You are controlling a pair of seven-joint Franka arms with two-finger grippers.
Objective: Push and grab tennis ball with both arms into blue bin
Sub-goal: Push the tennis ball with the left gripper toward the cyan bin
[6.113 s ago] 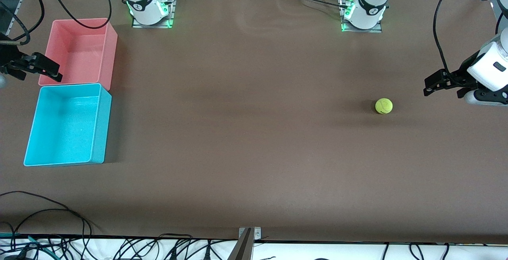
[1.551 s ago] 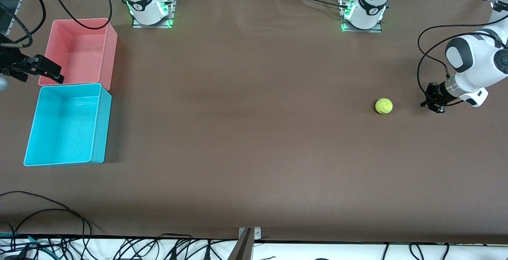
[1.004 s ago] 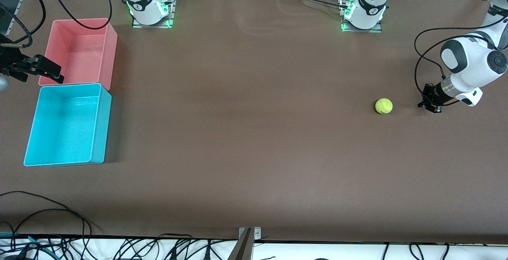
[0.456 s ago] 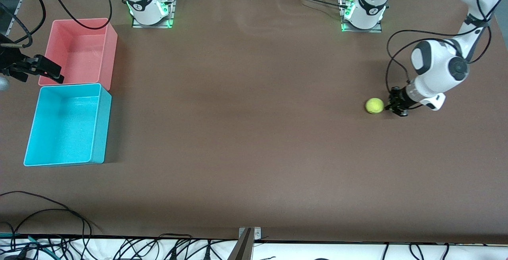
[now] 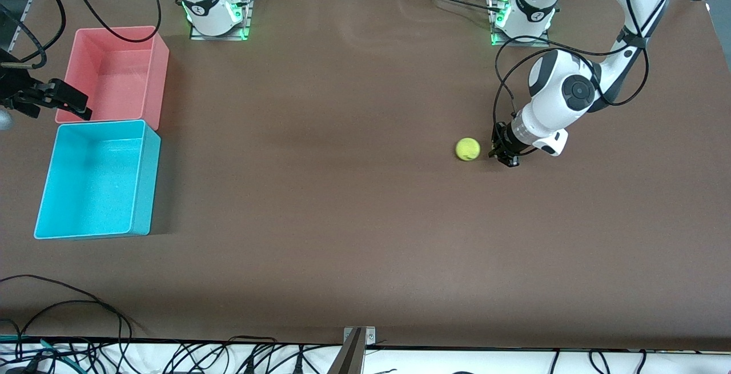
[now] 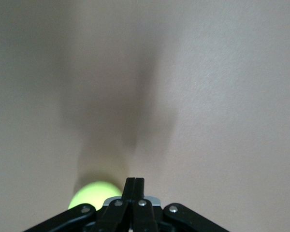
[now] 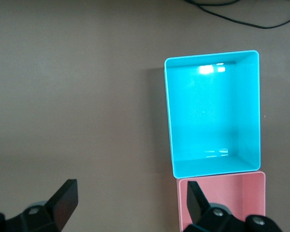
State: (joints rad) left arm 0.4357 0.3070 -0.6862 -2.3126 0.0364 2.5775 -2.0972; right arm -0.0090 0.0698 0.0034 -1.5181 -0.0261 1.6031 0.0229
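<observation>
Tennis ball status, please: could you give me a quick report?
Left gripper shut, low beside tennis ball. Right gripper open, waiting by the pink bin. Ball on table, nothing between it and blue bin.

brown table, tennis ball, blue bin, pink bin

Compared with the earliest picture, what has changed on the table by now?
The left tool, shut, came down to the table and swept toward the right arm's end, pushing the tennis ball that way, toward the bins. Nothing was grasped. The right tool, open, waits above the pink bin; the blue bin and the pink bin kept their places.
</observation>
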